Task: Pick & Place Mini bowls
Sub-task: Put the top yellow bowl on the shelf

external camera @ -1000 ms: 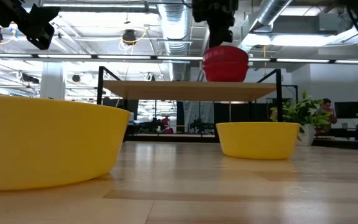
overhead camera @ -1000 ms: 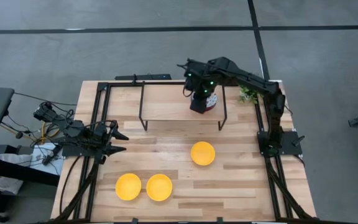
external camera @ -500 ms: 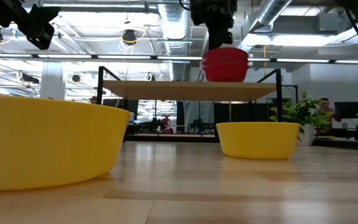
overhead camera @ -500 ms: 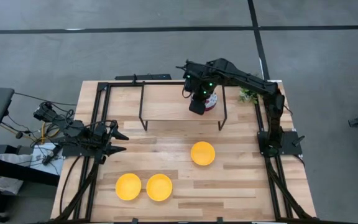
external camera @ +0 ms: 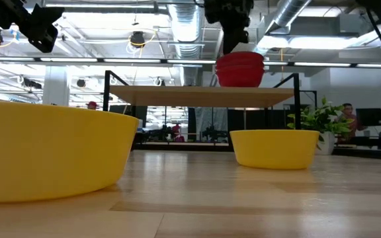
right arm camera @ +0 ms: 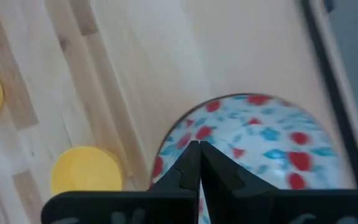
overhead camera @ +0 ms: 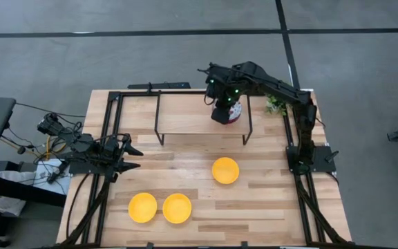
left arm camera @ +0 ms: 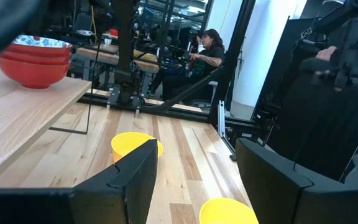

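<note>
- Floral bowls (overhead camera: 234, 111) are sitting stacked on the shelf (overhead camera: 185, 114) at the far side of the table (overhead camera: 268, 207), seen from above; the right gripper (overhead camera: 221, 113) is hanging right over them. Half a second ago it was in the same place over the stack. That reads as the stacking step finishing, so the floral set looks placed.
- Also from above: three yellow bowls are lying on the table, one (overhead camera: 225, 170) mid-table and two (overhead camera: 142, 207) (overhead camera: 177, 208) side by side near the front edge, where they were a second ago. The left gripper (overhead camera: 131, 158) is waiting at the left edge, unmoved.
- Low view: the red-sided stack (external camera: 239, 69) is resting on the shelf (external camera: 197, 96) with the right gripper (external camera: 229, 39) just above its rim, unmoved compared with half a second ago. The stack itself is not moving.
- Left wrist view: the left gripper's fingers (left arm camera: 138, 174) are standing spread apart with nothing between them; the stack (left arm camera: 35, 59) is showing on the shelf, two yellow bowls (left arm camera: 135, 144) beyond.
- Right wrist view: the right gripper's fingertips (right arm camera: 194, 163) are pressed together, gripping nothing, directly over the top floral bowl (right arm camera: 253, 146). That suggests the bowl is released and the yellow bowls are probably next.
</note>
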